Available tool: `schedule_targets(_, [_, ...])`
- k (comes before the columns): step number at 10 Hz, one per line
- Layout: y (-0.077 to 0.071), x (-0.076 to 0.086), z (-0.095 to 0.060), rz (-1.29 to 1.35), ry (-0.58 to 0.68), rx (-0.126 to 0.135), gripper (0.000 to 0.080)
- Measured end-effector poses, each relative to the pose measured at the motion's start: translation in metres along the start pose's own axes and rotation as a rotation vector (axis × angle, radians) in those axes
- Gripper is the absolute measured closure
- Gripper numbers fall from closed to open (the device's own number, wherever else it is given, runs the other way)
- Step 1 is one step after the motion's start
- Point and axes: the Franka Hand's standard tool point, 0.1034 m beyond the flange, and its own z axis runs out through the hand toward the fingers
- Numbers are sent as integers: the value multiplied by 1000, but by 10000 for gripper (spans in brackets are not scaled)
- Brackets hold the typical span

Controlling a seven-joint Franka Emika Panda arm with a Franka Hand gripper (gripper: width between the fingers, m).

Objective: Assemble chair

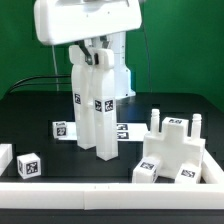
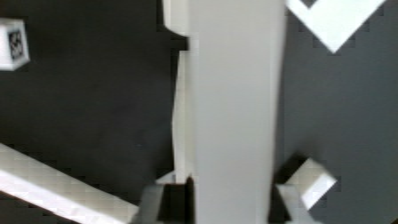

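My gripper (image 1: 97, 52) is shut on the top of a tall white chair bar (image 1: 103, 115) that stands upright with its lower end on the black table. A second tagged white bar (image 1: 81, 100) stands right against it on the exterior view's left. In the wrist view the held bar (image 2: 231, 100) runs straight out from between my gripper (image 2: 231, 198), with a dark finger (image 2: 169, 200) pressed on each side. A blocky white chair part (image 1: 172, 152) with upright pegs and tags lies at the exterior view's right, apart from the bars.
A small white tagged cube (image 1: 30, 167) sits at the front left. The flat marker board (image 1: 122, 130) lies behind the bars. A white wall (image 1: 100, 190) borders the table's front edge and also shows in the wrist view (image 2: 54, 185).
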Motion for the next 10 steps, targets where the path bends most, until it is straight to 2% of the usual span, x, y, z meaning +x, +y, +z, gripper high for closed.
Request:
schedule_targets(1, [0, 0, 0, 192, 15, 13, 685])
schedule_targets(2, [-3, 0, 1, 227, 17, 25, 685])
schedule_targets(5, [-2, 0, 2, 468, 12, 25, 684])
schedule_targets(6, [3, -2, -1, 670, 16, 23, 684])
schedule_targets(7, [7, -5, -4, 806, 26, 39, 683])
schedule_targets(8, [10, -7, -5, 886, 38, 66, 683])
schedule_targets(10, [9, -7, -3, 1026, 27, 64, 683])
